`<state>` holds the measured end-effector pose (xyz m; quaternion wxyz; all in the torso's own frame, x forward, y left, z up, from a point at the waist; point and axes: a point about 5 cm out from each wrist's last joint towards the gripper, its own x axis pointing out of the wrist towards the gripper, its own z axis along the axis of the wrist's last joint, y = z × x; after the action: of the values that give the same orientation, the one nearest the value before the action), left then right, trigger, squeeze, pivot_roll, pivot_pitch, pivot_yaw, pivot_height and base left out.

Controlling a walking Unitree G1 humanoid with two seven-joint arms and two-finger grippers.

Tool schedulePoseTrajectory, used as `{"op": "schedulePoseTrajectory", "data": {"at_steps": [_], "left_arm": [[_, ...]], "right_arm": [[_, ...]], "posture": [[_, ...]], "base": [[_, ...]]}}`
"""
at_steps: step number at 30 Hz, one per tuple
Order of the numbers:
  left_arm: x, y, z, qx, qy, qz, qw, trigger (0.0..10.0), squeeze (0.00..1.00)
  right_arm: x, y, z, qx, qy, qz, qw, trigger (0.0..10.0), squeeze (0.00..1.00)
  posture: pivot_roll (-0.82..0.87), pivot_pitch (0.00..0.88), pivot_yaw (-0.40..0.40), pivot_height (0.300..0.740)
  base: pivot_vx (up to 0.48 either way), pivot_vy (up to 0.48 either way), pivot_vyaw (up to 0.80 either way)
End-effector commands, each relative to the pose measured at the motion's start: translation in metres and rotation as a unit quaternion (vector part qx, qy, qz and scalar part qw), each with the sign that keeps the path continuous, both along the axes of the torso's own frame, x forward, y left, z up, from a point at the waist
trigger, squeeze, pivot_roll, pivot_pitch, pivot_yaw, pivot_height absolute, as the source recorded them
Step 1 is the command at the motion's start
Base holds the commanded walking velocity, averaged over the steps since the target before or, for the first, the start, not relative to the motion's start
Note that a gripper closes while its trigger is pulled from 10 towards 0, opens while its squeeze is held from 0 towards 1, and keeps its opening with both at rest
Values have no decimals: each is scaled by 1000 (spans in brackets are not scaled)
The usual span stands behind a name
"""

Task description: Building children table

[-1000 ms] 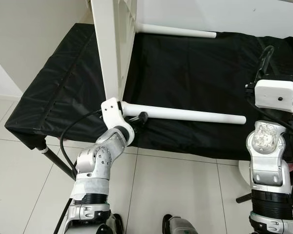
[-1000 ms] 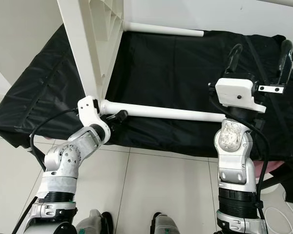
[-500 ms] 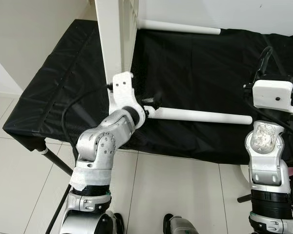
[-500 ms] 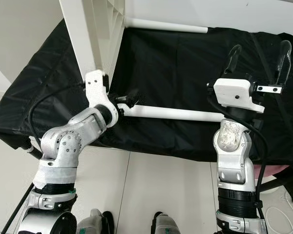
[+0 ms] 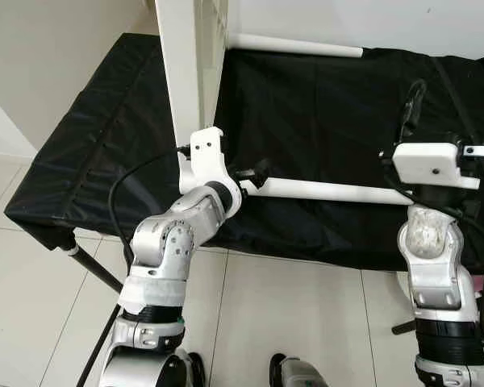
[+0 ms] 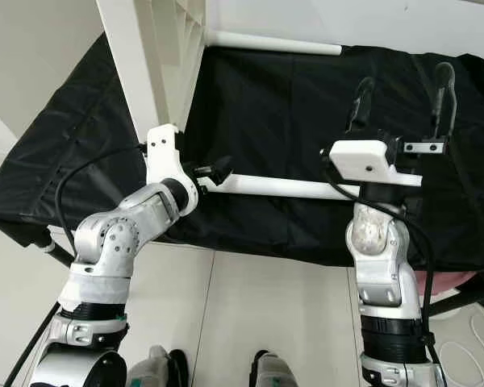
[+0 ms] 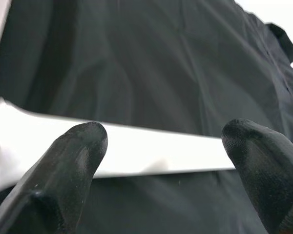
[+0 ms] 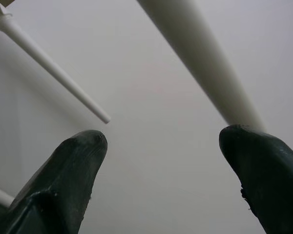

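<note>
Left wrist view: left hand (image 7: 161, 161) spread, table leg (image 7: 151, 148) between.

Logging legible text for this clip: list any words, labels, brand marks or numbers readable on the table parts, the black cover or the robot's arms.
None: no readable text in any view.
White table frame and its legs: plain, no label seen.
Black cover: unmarked.
Left end effector, open by the near leg, and right end effector, open and raised: housings show no legible marking.
</note>
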<state>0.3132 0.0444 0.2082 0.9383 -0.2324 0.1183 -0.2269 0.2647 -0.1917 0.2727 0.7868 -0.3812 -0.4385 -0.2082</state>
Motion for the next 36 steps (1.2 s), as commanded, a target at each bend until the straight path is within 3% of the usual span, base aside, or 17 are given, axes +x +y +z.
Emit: {"op": "schedulePoseTrajectory", "data": {"at_steps": [1,6,13,33,36], "left_arm": [[-7,-12,-3,-24,9,-33,999,10000,0],[-6,-10,-4,-22,9,-25,999,10000,0],[-6,-5,-2,-19,5,-15,1000,10000,0],[-8,-6,-3,-21,7,-8,1000,10000,0],[-7,-6,-2,-21,6,-8,1000,10000,0]], "right_arm": [[-6,5,10,-18,-33,6,999,10000,0],[-3,15,30,-38,-54,37,997,10000,0],[3,25,51,-74,-31,67,995,10000,0],[2,25,79,-119,-47,82,988,10000,0],[7,27,91,-136,-28,97,986,10000,0]], "posture": [[-121,140,68,740],[-114,138,67,740],[-116,139,59,740],[-128,155,51,740],[-133,159,62,740]], "base": [[0,0,0],[0,0,0],[0,0,0],[0,0,0],[0,0,0]]}}
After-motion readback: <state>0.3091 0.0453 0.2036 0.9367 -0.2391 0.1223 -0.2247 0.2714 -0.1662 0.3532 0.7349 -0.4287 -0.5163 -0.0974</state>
